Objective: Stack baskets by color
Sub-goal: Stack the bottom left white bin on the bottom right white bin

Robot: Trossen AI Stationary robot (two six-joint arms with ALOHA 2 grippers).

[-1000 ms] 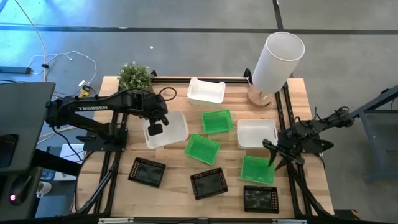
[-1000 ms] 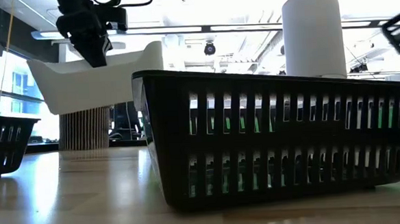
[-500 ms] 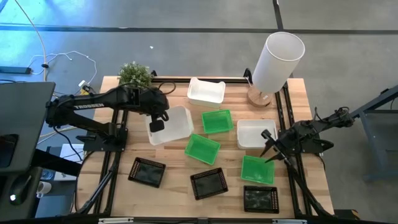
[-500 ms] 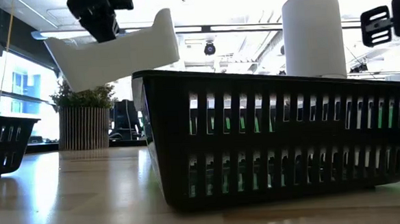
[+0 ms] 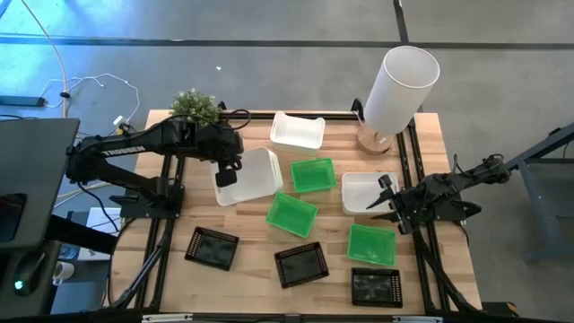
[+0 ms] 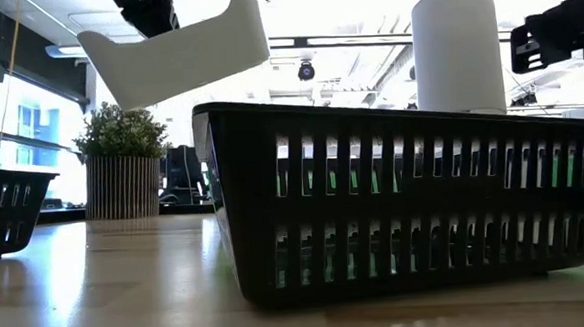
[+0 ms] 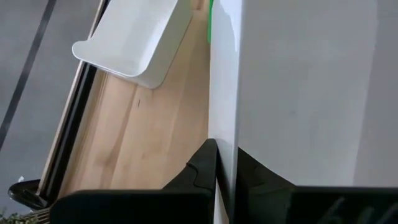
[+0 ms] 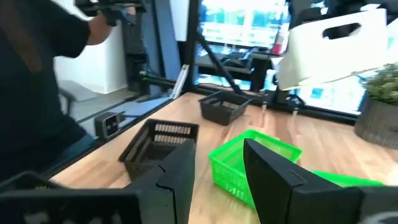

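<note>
White basket pinched aloft by left hand, right hand open, empty.

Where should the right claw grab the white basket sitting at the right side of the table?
Probably from straight above, pinching a rim wall. The white basket lies flat and open-topped, so its thin upright wall fits between two fingers. The right claw, open, hovers over its right edge, making that side nearest.
</note>
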